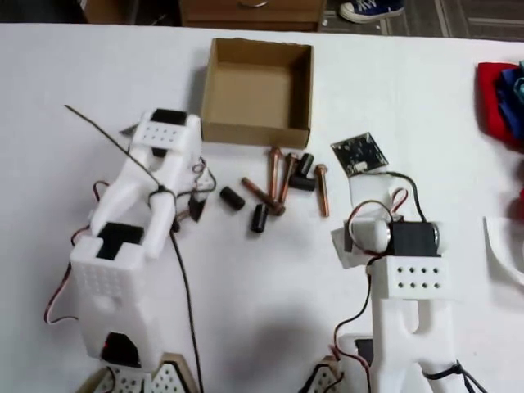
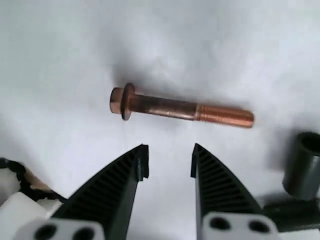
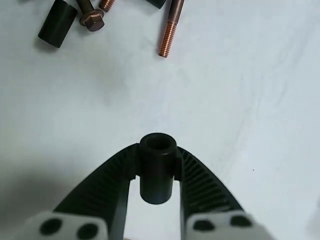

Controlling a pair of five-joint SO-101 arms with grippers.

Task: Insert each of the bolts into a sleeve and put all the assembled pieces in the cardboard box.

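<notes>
I see a small dark circuit board (image 1: 359, 154) lying flat on the white tabletop (image 1: 246, 311). Red and blue cloth (image 1: 501, 94) sits at its right edge, and wooden furniture (image 1: 250, 12) stands beyond the far edge.

Overhead; close wrist views; shared bolts (image 1: 273, 173)

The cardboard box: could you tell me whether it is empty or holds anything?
Empty: in the high view the cardboard box shows a bare floor, nothing inside.

Bare table (image 1: 270, 303) on the near side; clutter of bolts (image 1: 273, 172) and sleeves (image 1: 232, 198) just before the cardboard box (image 1: 255, 131).
</notes>
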